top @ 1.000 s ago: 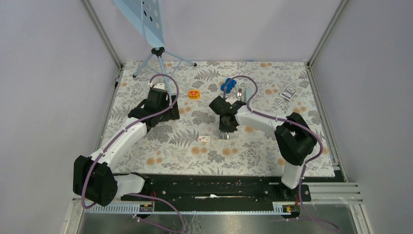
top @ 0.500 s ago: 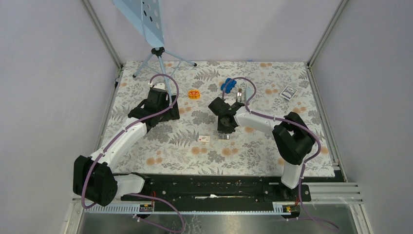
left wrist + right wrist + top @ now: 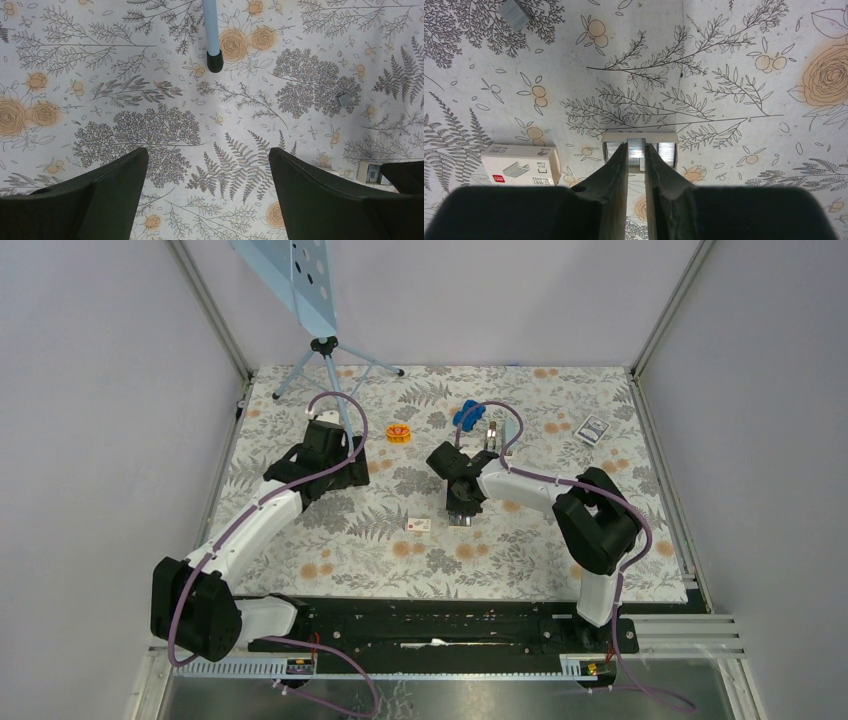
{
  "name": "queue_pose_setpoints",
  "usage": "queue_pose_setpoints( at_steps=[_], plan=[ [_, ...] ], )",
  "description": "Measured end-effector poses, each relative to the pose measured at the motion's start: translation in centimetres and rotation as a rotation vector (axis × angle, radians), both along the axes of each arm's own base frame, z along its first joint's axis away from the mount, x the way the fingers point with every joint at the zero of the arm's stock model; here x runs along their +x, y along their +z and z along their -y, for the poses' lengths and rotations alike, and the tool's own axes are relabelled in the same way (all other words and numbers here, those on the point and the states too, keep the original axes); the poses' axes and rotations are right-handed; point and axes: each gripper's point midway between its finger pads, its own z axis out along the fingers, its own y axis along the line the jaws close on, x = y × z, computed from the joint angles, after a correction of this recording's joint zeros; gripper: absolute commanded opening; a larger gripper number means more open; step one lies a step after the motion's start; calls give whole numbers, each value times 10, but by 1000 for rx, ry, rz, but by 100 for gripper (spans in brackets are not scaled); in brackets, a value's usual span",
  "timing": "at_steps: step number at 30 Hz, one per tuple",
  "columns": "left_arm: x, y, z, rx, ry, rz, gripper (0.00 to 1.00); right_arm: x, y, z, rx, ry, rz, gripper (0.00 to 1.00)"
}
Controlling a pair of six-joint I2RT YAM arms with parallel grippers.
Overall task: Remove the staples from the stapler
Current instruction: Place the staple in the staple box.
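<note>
In the right wrist view my right gripper (image 3: 636, 156) is shut on the staples (image 3: 636, 146), a short silvery strip. It holds them over a small open white tray (image 3: 640, 137) that has more silvery strips in it. From above, the right gripper (image 3: 461, 512) is at mid-table. The stapler (image 3: 491, 432), blue and silver, lies open behind it. My left gripper (image 3: 207, 200) stands wide open over bare cloth, far left of the tray, with nothing between its fingers.
A small white box with an orange mark (image 3: 521, 165) lies just left of the tray. A loose grey strip (image 3: 515, 11) rests on the cloth. An orange round object (image 3: 399, 433), a printed card box (image 3: 593, 429) and a tripod (image 3: 325, 350) stand further back.
The right arm's elbow has shifted a little to the left, and its gripper has edged left over the tray. The left arm has not moved.
</note>
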Motion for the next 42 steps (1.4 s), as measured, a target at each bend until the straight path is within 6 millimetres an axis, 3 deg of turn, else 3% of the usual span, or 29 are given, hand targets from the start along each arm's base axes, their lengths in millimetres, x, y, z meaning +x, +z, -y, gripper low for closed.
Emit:
queue_pose_setpoints(
  at_steps=[30,42],
  plan=[
    [0,-3,2,-5,-9,-13,95,-5,-4,8,-59,6,0,17],
    [0,-3,2,-6,-9,-13,95,-13,3,6,16,24,24,17]
  ],
)
